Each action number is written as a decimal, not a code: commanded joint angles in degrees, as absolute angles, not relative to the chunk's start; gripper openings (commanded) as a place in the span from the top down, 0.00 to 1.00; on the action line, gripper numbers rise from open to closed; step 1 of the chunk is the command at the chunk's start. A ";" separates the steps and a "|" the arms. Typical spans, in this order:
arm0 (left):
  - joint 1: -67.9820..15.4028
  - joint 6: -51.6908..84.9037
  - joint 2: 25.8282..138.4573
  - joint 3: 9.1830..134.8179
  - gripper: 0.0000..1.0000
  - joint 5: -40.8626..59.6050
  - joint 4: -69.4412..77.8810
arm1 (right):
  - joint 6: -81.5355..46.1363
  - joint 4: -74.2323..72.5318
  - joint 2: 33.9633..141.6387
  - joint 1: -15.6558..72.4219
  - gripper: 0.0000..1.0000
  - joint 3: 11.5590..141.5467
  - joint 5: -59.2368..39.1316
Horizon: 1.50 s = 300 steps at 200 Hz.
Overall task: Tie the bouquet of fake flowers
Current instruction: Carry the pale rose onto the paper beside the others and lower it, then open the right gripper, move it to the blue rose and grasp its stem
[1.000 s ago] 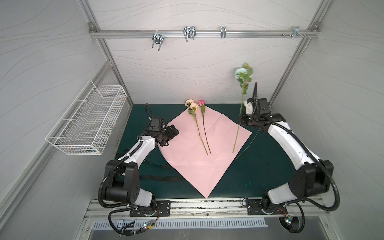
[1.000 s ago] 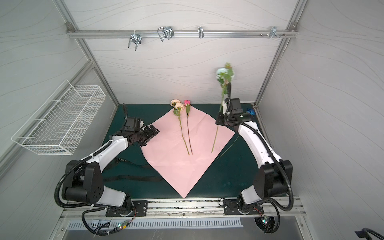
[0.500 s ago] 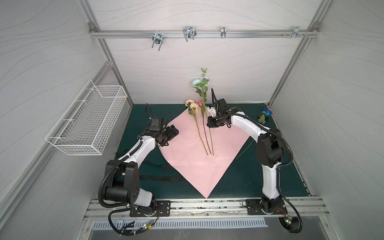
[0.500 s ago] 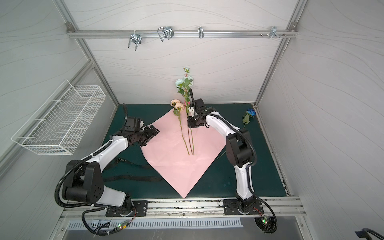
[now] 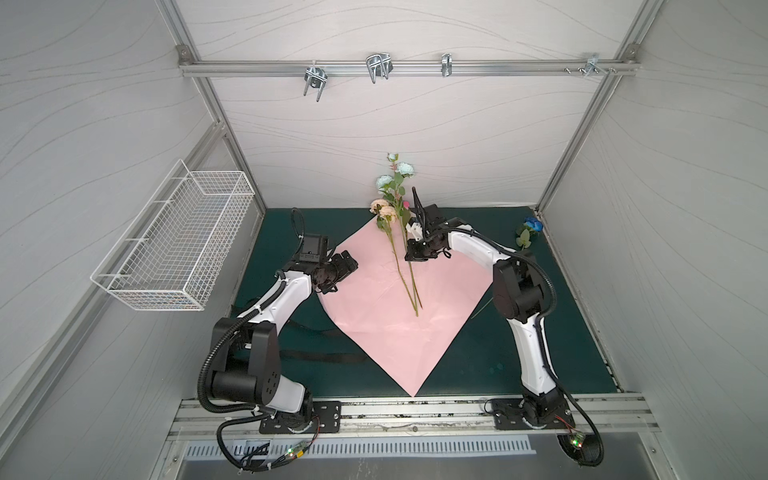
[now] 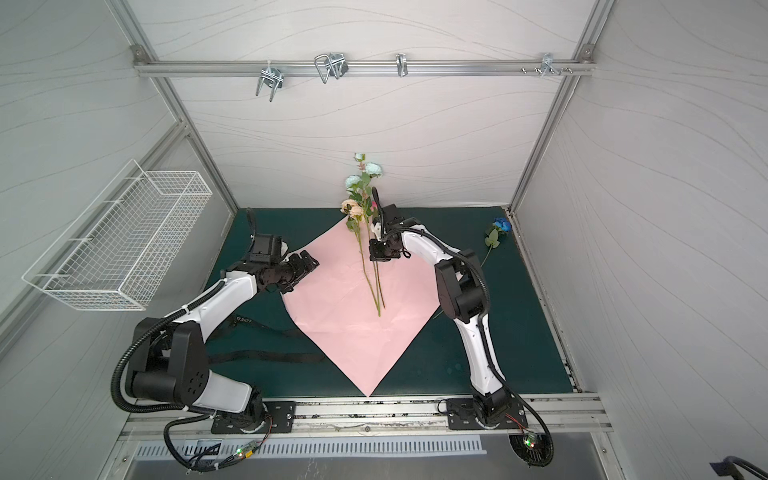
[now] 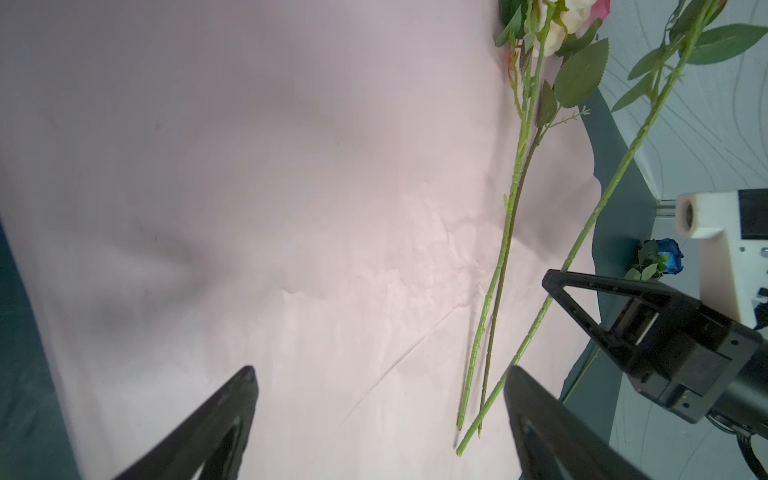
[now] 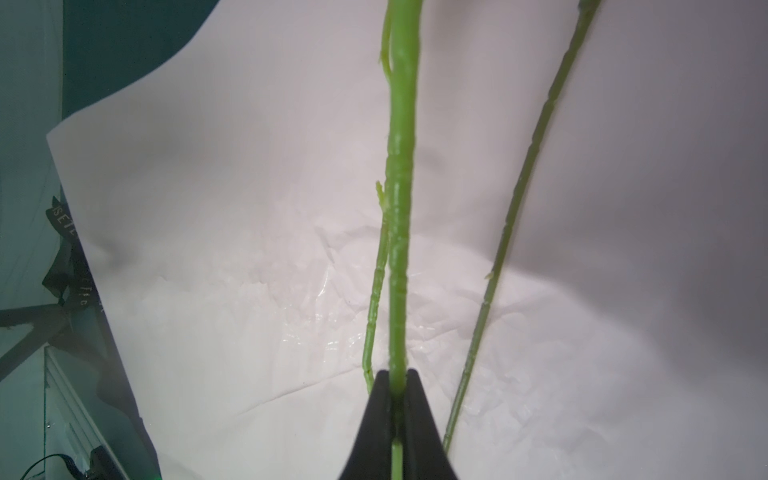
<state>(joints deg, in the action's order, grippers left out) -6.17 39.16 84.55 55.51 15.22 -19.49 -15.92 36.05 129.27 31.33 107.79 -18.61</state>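
Pink paper (image 5: pixel 374 328) is spread as a diamond in the middle of the dark green mat (image 5: pixel 478 361). The fake flowers (image 5: pixel 390 208) are not yet gathered into one bunch. A peach rose (image 5: pixel 384 210) and a pink rose (image 5: pixel 406 204) are laid on the paper, heads at its 12 o'clock corner and stems running toward the centre. A pale blue rose (image 5: pixel 405 168) is pinched by its stem in the closed right gripper (image 5: pixel 411 257). It is held tilted just beside the other two, with its blooms raised before the back wall. Whether its lower end touches the paper cannot be told. In the right wrist view the jaws are seen clamped on the green stem (image 8: pixel 399 249). A dark blue rose (image 5: pixel 533 225) is left well apart, at 2 o'clock on the mat. The left gripper (image 5: pixel 347 266) is held wide open and empty at the paper's 9 o'clock corner. A black ribbon (image 5: pixel 320 355) is seen on the mat at 8 o'clock.
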 commanded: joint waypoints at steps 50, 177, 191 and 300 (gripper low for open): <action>-6.50 38.50 85.14 58.27 0.07 15.73 -18.87 | -16.35 38.47 132.74 31.73 1.00 107.88 -21.66; -6.47 38.71 85.39 58.36 0.07 16.08 -18.63 | -16.94 40.16 125.71 31.62 0.51 109.70 -19.39; -6.49 38.84 85.35 58.29 0.07 16.10 -18.71 | -17.05 41.09 124.51 31.46 0.49 110.44 -18.10; -6.50 38.57 84.37 58.10 0.07 16.20 -18.33 | -26.36 39.19 91.43 9.21 0.56 78.04 -6.32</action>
<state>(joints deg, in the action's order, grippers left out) -6.17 39.16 84.95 55.77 15.70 -19.46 -22.70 39.00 98.32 17.15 87.44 -10.81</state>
